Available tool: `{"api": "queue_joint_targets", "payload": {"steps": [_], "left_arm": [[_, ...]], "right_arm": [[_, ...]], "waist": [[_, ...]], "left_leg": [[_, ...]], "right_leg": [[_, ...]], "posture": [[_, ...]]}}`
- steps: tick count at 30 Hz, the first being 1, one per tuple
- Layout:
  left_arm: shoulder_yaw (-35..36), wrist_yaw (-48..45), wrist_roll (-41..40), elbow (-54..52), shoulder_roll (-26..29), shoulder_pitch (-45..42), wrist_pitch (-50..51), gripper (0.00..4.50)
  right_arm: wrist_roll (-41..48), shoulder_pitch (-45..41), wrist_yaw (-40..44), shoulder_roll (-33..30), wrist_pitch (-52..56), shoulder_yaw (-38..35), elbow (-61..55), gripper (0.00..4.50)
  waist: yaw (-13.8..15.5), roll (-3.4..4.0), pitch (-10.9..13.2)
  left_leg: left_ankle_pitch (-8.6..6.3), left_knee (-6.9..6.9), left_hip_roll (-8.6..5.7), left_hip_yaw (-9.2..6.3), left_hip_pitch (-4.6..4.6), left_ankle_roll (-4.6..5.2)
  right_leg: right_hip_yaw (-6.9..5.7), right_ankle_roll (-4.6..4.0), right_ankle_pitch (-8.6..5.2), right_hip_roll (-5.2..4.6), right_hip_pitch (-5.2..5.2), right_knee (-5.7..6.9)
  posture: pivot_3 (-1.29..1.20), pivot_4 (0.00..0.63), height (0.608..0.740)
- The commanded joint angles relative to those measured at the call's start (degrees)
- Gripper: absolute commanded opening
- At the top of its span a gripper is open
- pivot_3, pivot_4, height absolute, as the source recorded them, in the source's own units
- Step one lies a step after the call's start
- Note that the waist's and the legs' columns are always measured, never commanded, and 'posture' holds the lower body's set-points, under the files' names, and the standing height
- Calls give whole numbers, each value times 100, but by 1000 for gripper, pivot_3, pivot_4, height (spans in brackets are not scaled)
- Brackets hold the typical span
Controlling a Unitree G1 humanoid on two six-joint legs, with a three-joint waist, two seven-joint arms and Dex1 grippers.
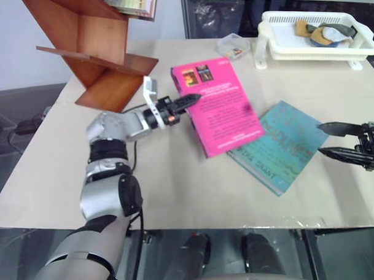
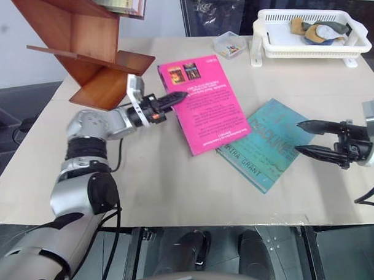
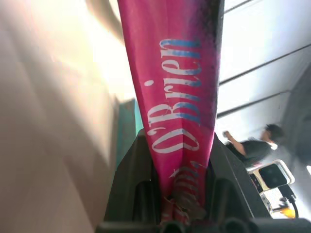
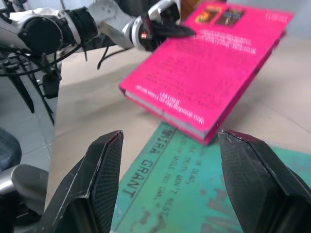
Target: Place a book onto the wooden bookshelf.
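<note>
We judge the grasp done: left claw point(image 1: 187, 104) clenched on the book point(image 1: 221, 105), tipped up but still resting on the desk point(image 1: 176, 183); wooden bookshelf point(image 1: 95, 51) placement remains; right claw point(image 2: 311, 140) released.

The left arm point(image 1: 108, 173) is built of rounded silver-grey shells joined by black ribbed rings, with a black cable looping beside the elbow. A white bracket sits at its wrist beside a small orange-red light. The left claw point(image 1: 187, 102) has slim, black, tapering fingers. The right claw point(image 2: 313, 138) is likewise black and pointed, with a black cable trailing beneath its wrist.
</note>
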Motion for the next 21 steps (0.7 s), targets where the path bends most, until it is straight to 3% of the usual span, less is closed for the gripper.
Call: {"api": "queue_joint_targets", "payload": {"steps": [1,5,13,21], "left_arm": [[-6,101,-320,-1140,213,200,264,487],[-484,76,-221,-2526,497,624,-68,487],[-1685,-295,956,-4260,956,976,-2712,487],[-3035,-591,3181,-4048,1840,862,-5791,487]], "right_arm": [[-10,-152,254,-70,-43,50,110,3177],[-29,-363,366,-130,9,144,285,3177],[-66,-524,453,-181,-31,153,467,3177],[29,-571,327,-106,-36,2,495,3177]], "waist": [[15,0,0],[2,0,0],[26,0,0],[17,2,0]], "left_leg": [[0,0,-1,0,0,0],[0,0,-1,1,0,0],[-1,1,0,2,2,-1],[-1,-6,0,6,3,0]], "right_leg": [[0,0,0,-1,0,-1],[4,-1,0,-2,1,0],[2,-2,1,-6,4,-2],[4,-2,1,-24,3,-6]], "posture": [[0,150,740],[0,150,740],[0,150,740],[0,150,740]]}}
